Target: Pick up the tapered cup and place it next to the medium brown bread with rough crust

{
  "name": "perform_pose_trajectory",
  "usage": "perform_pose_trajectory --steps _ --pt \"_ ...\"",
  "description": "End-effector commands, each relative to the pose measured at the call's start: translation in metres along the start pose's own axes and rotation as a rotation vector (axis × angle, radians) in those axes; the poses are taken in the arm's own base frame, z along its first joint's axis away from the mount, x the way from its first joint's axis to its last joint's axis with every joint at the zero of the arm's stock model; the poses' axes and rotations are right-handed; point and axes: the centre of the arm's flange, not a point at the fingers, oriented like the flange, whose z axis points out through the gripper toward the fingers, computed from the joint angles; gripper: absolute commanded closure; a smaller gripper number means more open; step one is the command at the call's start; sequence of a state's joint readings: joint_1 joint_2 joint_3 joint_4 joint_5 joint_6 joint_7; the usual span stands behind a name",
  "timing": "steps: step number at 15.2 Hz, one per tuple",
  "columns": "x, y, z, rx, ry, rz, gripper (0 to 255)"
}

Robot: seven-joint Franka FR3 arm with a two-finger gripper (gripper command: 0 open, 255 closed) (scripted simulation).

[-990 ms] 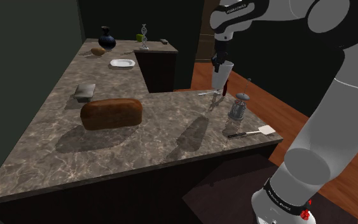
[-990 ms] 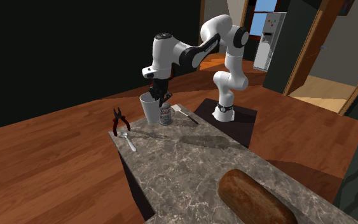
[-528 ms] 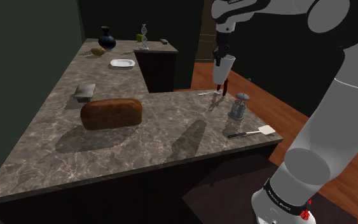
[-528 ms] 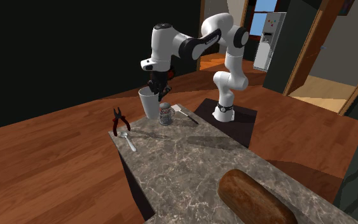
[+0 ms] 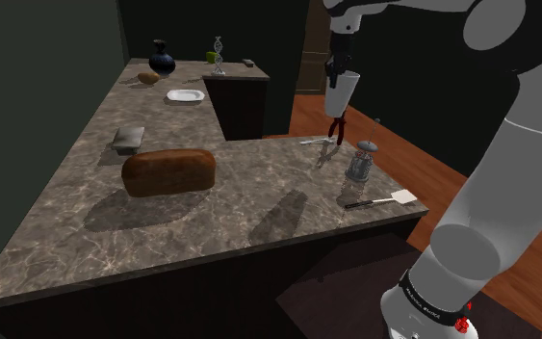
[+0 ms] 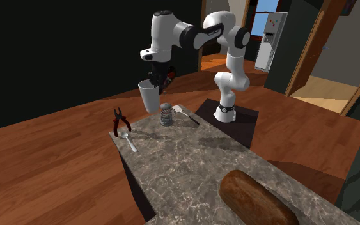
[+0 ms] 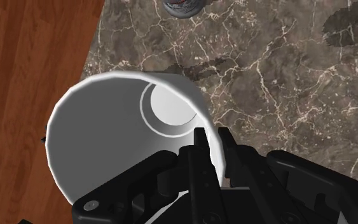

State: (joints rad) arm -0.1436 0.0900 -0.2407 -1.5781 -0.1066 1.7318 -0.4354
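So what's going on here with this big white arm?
A white robot arm is holding a white cup by its rim in its black gripper, up in the air over the edge of the marble counter, near a small jar. The cup is meant to go beside the brown loaf of bread, which lies further along the counter. It is not there yet.

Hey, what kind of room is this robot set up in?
Most likely a home kitchen: a marbled U-shaped counter carries a brown bread loaf, a white plate and a spatula, and what looks like a fridge stands in the background.
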Motion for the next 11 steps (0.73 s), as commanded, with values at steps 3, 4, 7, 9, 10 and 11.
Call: perform_pose_trajectory --steps 3,4,7,9,10,11 --pt "-0.001 0.003 -0.018 0.0 0.0 0.0 255" --pt "0.001 -0.01 -0.02 0.0 0.0 0.0 255" --pt "0.004 -0.049 -0.026 0.0 0.0 0.0 255" --pt "0.007 -0.075 -0.03 0.0 0.0 0.0 255" --pt "0.008 -0.088 -0.032 0.0 0.0 0.0 255" --pt "0.009 -0.101 -0.034 0.0 0.0 0.0 255"
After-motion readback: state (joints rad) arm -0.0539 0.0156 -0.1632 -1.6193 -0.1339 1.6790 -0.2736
